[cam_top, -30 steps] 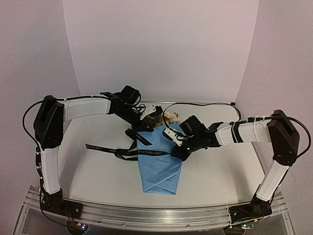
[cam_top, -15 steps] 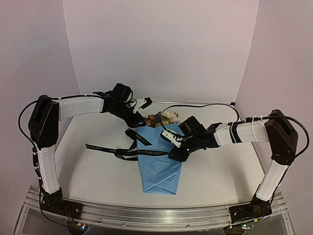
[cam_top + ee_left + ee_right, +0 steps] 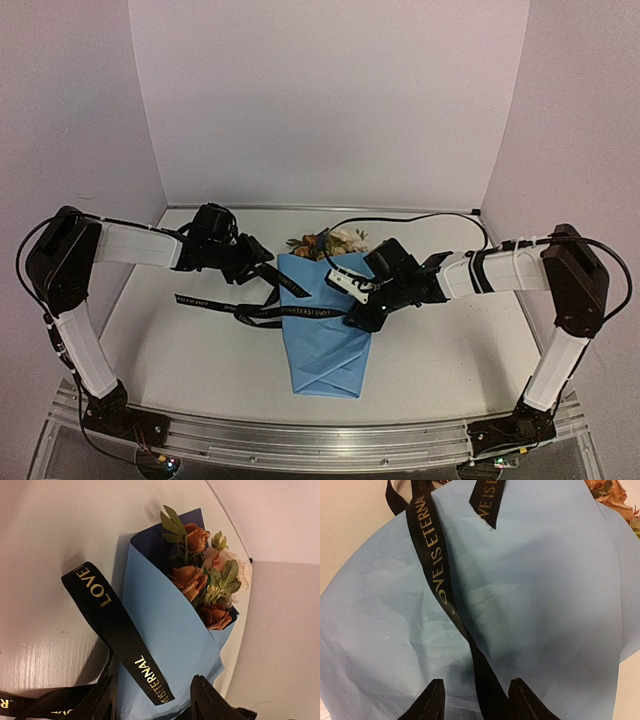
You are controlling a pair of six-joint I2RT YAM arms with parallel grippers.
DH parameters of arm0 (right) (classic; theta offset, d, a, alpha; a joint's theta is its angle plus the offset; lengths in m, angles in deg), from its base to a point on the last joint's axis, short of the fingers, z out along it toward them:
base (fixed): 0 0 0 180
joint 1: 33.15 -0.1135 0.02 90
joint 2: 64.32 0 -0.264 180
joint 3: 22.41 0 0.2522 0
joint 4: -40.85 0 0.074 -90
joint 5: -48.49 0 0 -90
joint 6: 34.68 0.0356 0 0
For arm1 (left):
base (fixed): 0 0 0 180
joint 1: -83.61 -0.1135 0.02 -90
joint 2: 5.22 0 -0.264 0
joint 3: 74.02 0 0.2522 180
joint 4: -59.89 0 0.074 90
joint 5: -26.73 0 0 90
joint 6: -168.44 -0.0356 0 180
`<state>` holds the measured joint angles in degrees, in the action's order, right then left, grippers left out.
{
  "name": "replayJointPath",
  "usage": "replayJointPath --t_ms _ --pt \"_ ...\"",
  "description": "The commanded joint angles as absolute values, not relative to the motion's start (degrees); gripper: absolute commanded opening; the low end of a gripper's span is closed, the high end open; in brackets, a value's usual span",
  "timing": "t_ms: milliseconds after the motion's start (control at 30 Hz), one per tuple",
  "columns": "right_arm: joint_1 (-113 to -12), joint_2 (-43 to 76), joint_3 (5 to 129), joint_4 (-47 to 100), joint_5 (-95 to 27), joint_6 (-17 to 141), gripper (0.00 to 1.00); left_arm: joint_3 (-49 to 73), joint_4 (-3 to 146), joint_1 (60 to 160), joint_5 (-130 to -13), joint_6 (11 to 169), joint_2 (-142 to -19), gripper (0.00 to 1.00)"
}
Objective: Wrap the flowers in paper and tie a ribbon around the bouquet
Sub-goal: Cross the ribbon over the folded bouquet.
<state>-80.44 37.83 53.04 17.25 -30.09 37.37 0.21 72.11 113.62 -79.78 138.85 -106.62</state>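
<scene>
The bouquet (image 3: pixel 325 340) lies on the table as a light blue paper (image 3: pixel 545 580) cone, with the flowers (image 3: pixel 197 577) showing at its far, wide end. A black ribbon (image 3: pixel 270 312) with gold lettering crosses the cone and trails off to the left. My left gripper (image 3: pixel 258 258) hovers open at the cone's upper left edge. A loose ribbon end (image 3: pixel 150 677) lies on the paper between its fingers (image 3: pixel 206 700). My right gripper (image 3: pixel 358 318) stands open over the cone's right side. The ribbon (image 3: pixel 487 680) runs between its fingertips (image 3: pixel 432 700), which are not pressed on it.
The white table (image 3: pixel 180 360) is enclosed by pale walls at the back and sides. Black cables (image 3: pixel 400 216) run along the right arm behind the flowers. Loose ribbon loops (image 3: pixel 268 285) lie just left of the cone.
The left arm drew back leftward and lower, away from the flower end, and its jaws opened, leaving the ribbon end on the paper. The right jaws also opened round the ribbon.
</scene>
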Motion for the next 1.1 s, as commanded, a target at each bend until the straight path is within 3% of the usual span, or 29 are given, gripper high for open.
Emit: replayJointPath --t_ms 0,367,767,900,1067 --pt "-80.7 36.2 52.3 19.6 -30.5 37.3 0.45 -1.6 59.1 113.7 -75.6 157.1 -105.1 0.54" --pt "-80.7 35.0 51.8 20.1 -31.1 37.1 0.46 -4.2 61.0 113.6 -70.3 163.0 -106.9 0.57" --pt "-80.7 34.1 52.5 20.2 -30.7 37.1 0.47 -2.2 58.3 113.6 -72.5 163.5 -113.4 0.57" --pt "-80.8 34.4 52.8 20.2 -30.1 36.9 0.47 -1.3 56.9 113.6 -72.6 163.7 -115.1 0.54" --pt "-80.7 35.9 54.0 19.1 -29.7 35.3 0.47 -0.1 54.5 113.5 -73.8 163.7 -117.2 0.43"
